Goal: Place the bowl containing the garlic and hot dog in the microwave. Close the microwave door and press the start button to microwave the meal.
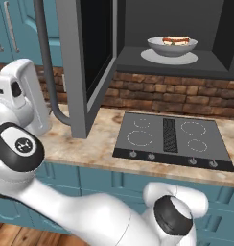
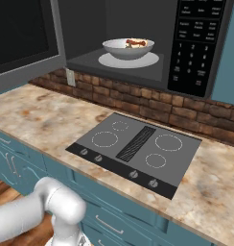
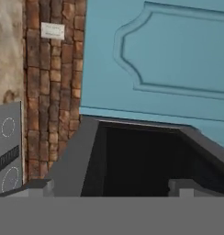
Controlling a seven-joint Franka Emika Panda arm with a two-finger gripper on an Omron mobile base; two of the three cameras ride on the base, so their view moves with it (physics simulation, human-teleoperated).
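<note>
The white arm (image 1: 66, 206) is filling the lower part of the left base view, bending up along the left edge toward the open microwave door (image 1: 85, 67). In the hand view the two dark fingertips are rising at the bottom edge, rolled sideways, with the gripper (image 3: 111, 188) pointing at the dark glass of the door; a clear gap is showing between the tips and nothing is sitting in it, so the fingers are standing apart and holding nothing, though whether they are touching the door cannot be told. Just beyond the arm, the speckled stone counter (image 2: 37, 115) is carrying a dark cooktop (image 2: 138, 149) with four ring burners and a row of knobs along its front. Behind it a red brick backsplash (image 2: 138, 108) is running under the microwave (image 2: 195, 43), which is hanging above the cooktop with its door swung wide to the left, the long curved grey handle (image 1: 44, 62) hanging down the door's outer edge. Inside the dark cavity the bowl (image 2: 128, 48) is resting on the pale round turntable (image 2: 128, 60), and the hot dog (image 1: 175, 40) is lying in it; the garlic is too small to make out. The black keypad panel (image 2: 195, 38) is sitting right of the cavity.
</note>
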